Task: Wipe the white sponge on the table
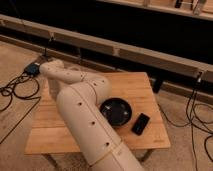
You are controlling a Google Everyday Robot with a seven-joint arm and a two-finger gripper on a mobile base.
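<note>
Claw [35, 68] is out of sight; its grip state cannot be told. White sponge cannot be made out. Black bowl [116, 111] and black slab [140, 123] are noted on the tabletop; no lettering can be read.

Light wooden table [140, 87] stands level; claw out of sight.

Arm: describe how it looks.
The arm is cream-white, built of thick rounded segments with small dark dots along them and a thin ring near its base. The gripper is out of sight, probably behind the arm.
</note>
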